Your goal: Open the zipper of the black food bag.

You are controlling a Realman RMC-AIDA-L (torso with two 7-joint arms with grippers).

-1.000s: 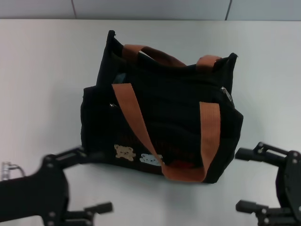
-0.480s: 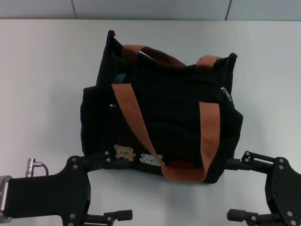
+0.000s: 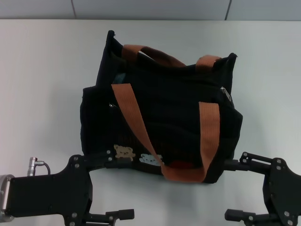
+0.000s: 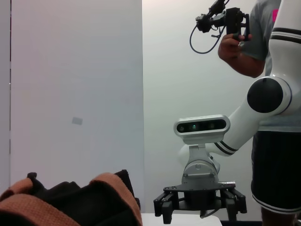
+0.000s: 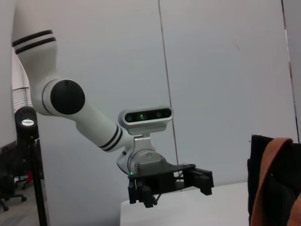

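Observation:
The black food bag (image 3: 164,113) stands upright mid-table, with two rust-brown strap handles (image 3: 131,117) and bear patches (image 3: 124,152) on its near face. A slim silver pull tab of the zipper (image 3: 226,93) lies at the bag's top right end. My left gripper (image 3: 110,187) is open just in front of the bag's near left corner. At the near right corner, my right gripper (image 3: 233,189) is also open. Neither holds anything. The left wrist view shows the bag's top (image 4: 70,202) and the right gripper (image 4: 200,203) beyond it. The right wrist view shows the left gripper (image 5: 170,184).
The white table (image 3: 42,84) runs back to a wall seam (image 3: 150,19). A small silver stud (image 3: 112,106) sits on the bag's left side. A person (image 4: 273,117) holding a cabled device stands behind the robot.
Over the last second both grippers moved inward toward the bag's near corners, the left one the farthest. In the last half second they barely shifted. The bag stayed put.

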